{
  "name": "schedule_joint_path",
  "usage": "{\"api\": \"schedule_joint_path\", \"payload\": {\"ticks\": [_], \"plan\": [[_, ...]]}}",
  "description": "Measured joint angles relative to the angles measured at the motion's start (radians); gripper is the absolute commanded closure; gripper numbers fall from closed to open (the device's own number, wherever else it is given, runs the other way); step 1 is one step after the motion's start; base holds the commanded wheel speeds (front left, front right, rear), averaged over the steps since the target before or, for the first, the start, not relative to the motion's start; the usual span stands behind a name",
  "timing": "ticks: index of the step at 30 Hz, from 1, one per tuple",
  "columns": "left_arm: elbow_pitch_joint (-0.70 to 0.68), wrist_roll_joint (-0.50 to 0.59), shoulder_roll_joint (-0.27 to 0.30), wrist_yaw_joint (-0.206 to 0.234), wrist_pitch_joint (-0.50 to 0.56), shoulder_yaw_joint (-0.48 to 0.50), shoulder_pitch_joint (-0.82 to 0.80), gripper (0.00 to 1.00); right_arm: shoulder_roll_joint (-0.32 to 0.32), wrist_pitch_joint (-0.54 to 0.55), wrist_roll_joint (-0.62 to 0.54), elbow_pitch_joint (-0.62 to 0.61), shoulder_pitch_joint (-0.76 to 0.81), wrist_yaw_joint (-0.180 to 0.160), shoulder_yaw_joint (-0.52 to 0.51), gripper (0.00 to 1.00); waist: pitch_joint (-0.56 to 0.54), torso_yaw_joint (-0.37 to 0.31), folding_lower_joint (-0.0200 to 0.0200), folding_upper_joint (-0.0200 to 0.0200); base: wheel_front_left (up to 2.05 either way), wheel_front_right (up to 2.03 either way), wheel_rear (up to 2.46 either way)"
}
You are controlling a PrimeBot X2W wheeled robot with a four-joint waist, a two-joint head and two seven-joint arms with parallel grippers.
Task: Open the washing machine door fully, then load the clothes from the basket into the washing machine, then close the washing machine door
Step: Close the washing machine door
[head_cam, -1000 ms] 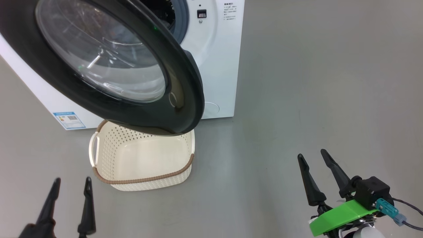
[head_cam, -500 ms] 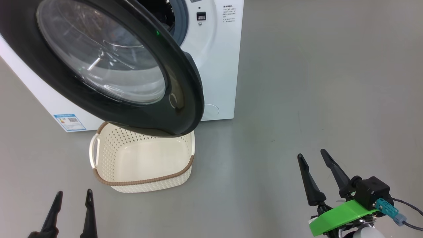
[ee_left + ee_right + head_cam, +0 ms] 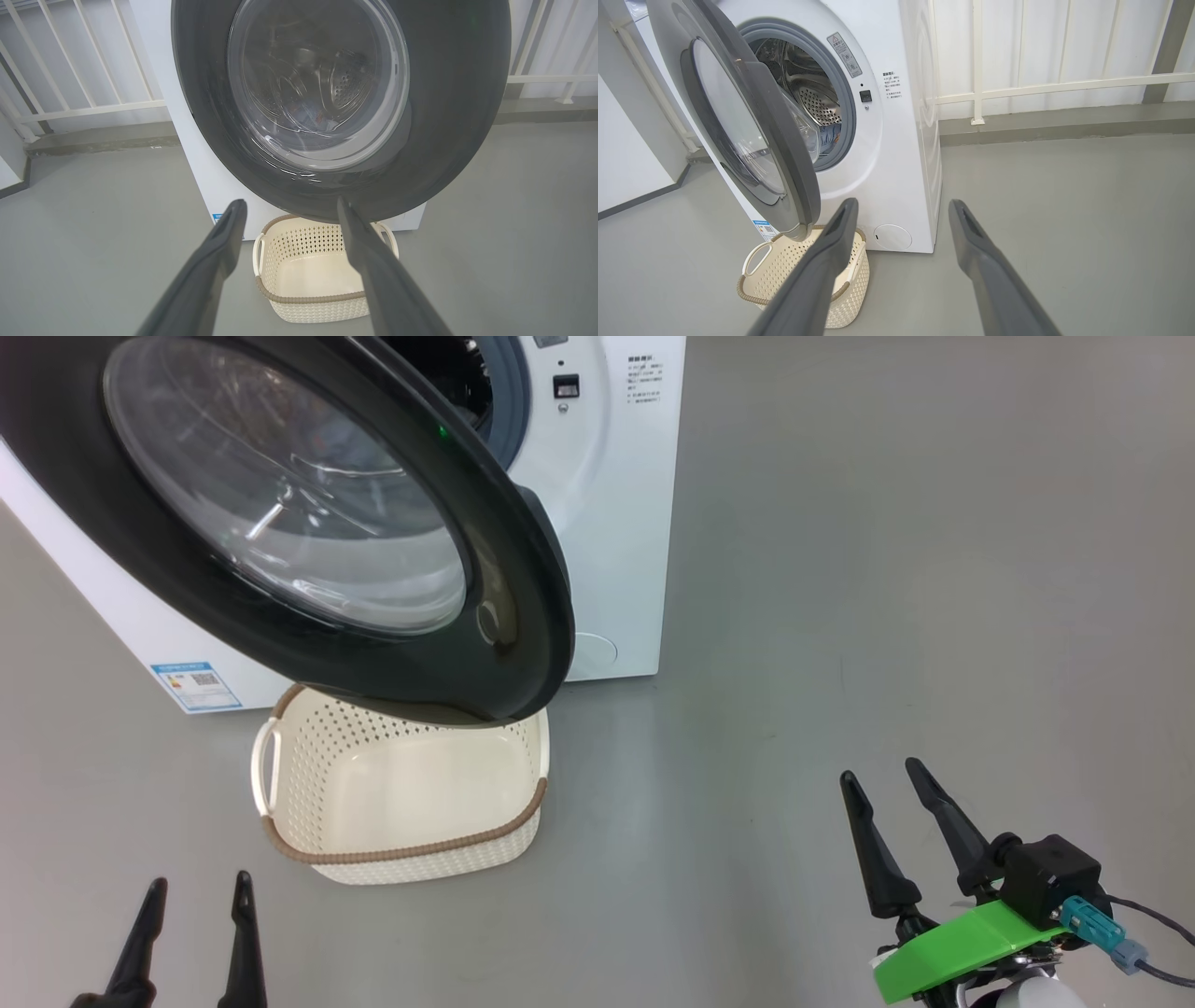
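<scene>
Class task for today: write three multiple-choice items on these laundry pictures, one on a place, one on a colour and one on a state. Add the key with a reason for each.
1. Where does the basket stand?
A. On top of the machine
B. On the floor in front of the washing machine, partly below the washing machine door
C. On a shelf

2. What colour is the basket's rim?
A. Brown
B. Green
C. Red

3. What state is the washing machine door in?
A. Shut flat against the machine
B. Taken off and lying on the floor
C. Swung open

Key
1 B: the head view shows it on the grey floor, with the door's lower edge over its far side.
2 A: a brown woven-look band runs round its top.
3 C: in the right wrist view the door angles away from the machine's front.
</scene>
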Motion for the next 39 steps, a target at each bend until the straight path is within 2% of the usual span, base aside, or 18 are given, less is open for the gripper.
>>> {"api": "schedule_joint_path", "payload": {"ticks": [12, 15, 19, 29, 39], "plan": [[-0.005, 0.0, -0.001, 0.0, 0.0, -0.002, 0.017, 0.0, 0.0, 0.0, 0.0, 0.001, 0.0, 0.0, -0.002, 0.0, -0.003, 0.005, 0.0, 0.0, 0.0, 0.0, 0.0], [-0.005, 0.0, -0.001, 0.0, 0.0, -0.003, 0.017, 0.0, 0.0, 0.0, 0.0, 0.002, 0.0, 0.0, -0.002, 0.22, -0.002, 0.005, -0.0001, 0.0, 0.0, 0.0, 0.0], [-0.005, -0.003, -0.001, 0.0, 0.0, -0.005, 0.017, 0.0, 0.0, 0.0, 0.0, 0.006, 0.0, 0.0, -0.001, 0.98, -0.004, 0.005, 0.0, 0.0, 0.0, 0.0, 0.0], [-0.007, -0.009, -0.001, 0.001, 0.0, -0.008, 0.017, 0.0, 0.002, 0.0, 0.009, -0.015, 0.0, 0.0, -0.004, 1.0, -0.009, 0.003, 0.0, 0.0, 0.0, 0.0, 0.0], [-0.007, -0.017, -0.001, 0.001, 0.0, -0.009, 0.017, 0.0, -0.005, -0.003, 0.057, -0.272, -0.062, 0.0, 0.026, 1.0, -0.002, 0.007, 0.0, 0.0, 0.0, 0.0, 0.0]]}}
